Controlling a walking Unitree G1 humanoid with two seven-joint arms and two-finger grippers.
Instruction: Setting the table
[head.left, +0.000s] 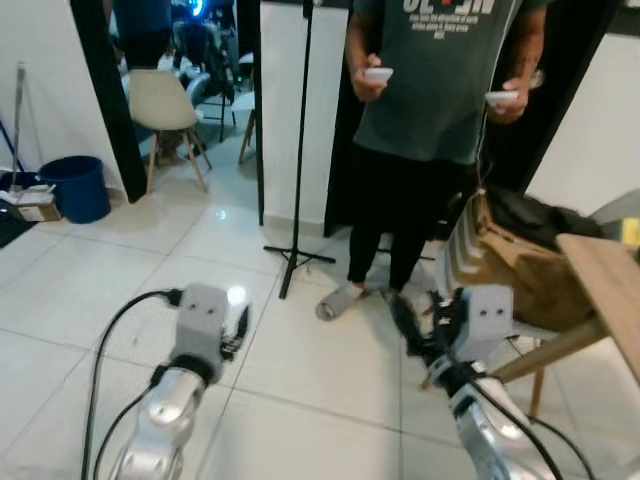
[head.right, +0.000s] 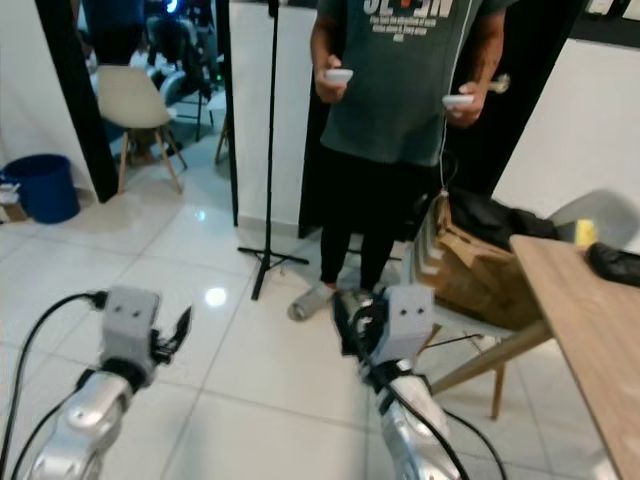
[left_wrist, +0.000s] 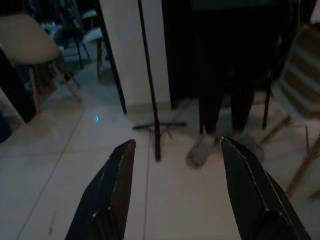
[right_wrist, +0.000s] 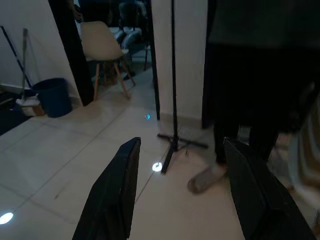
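Wooden table at the right, both grippers empty over the floor.

The table (head.right: 590, 320) juts in from the right edge; a dark thing (head.right: 612, 263) and a small yellow thing (head.right: 586, 233) lie near its far edge. The left gripper (left_wrist: 175, 187) and right gripper (right_wrist: 182, 190) hang above white floor tiles (head.left: 80, 290), each with fingers spread wide, gripping nothing. Ahead stands a person (head.left: 435, 90) holding two white controllers, just beside a black tripod stand (head.left: 298, 200). A blue bucket (head.left: 75, 187) sits far left, near a pale chair (head.left: 165, 105).

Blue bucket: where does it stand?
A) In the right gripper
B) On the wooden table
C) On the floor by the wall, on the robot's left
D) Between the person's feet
C: the blue bucket stands on the tiled floor against the left wall.
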